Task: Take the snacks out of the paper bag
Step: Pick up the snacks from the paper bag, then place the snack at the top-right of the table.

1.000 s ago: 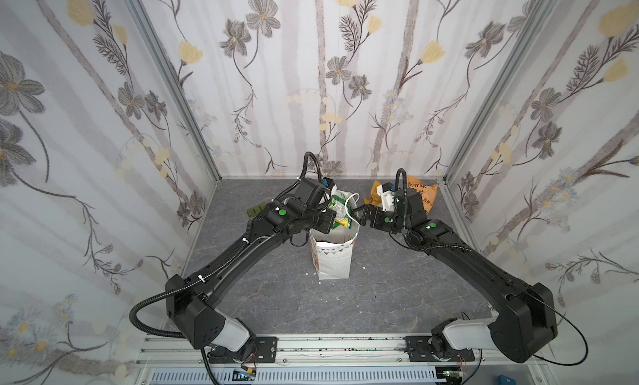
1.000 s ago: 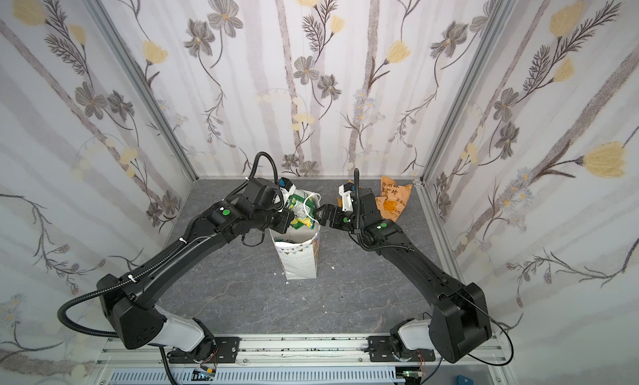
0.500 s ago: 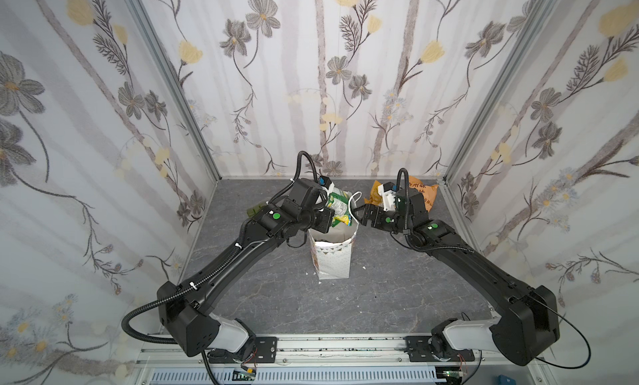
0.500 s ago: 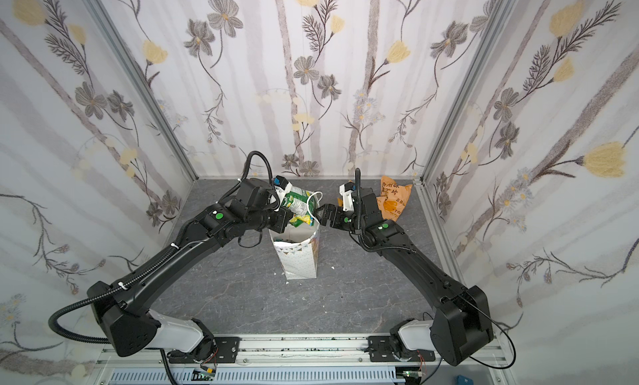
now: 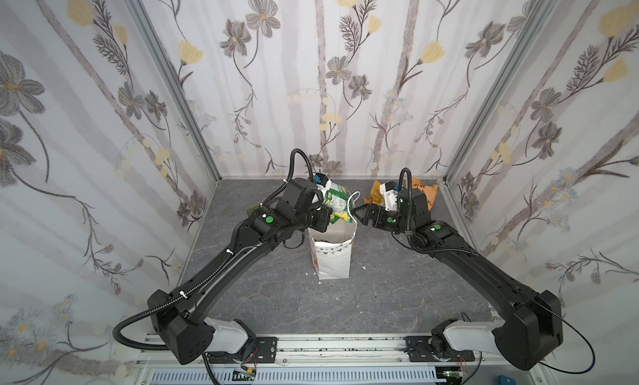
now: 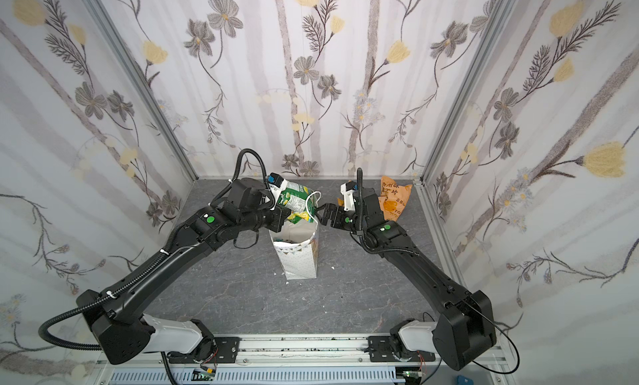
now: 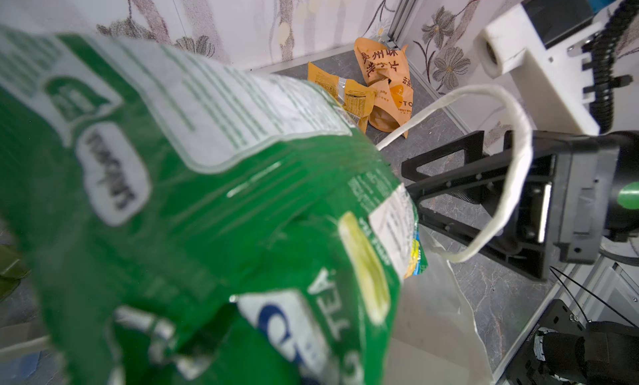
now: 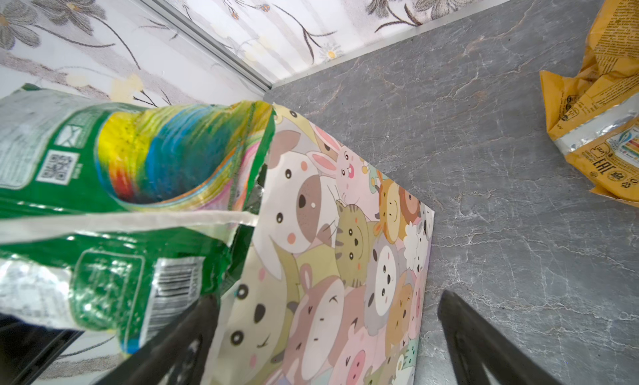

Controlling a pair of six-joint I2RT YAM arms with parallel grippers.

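Top views: paper bag (image 5: 332,262) stands upright mid-desk (image 5: 276,303), mouth open; left pincer (image 5: 328,216) is clamped on a green-and-yellow packet (image 5: 337,203), held above the bag's far rim; right pincer (image 5: 361,215) has its jaws apart, just right of the rim, near the white cord handle (image 5: 352,207); two orange packets (image 6: 394,200) lie in the far right corner.

Left wrist: the green-and-yellow packet (image 7: 190,193) fills the view, blurred; the cord handle (image 7: 511,158) loops across in front of the right pincer's spread jaws.

Right wrist: both fingers (image 8: 193,331) stand wide apart; the bag's cartoon-animal side shows between them; the packet's lower end is at the bag's mouth, and I cannot tell whether it touches.
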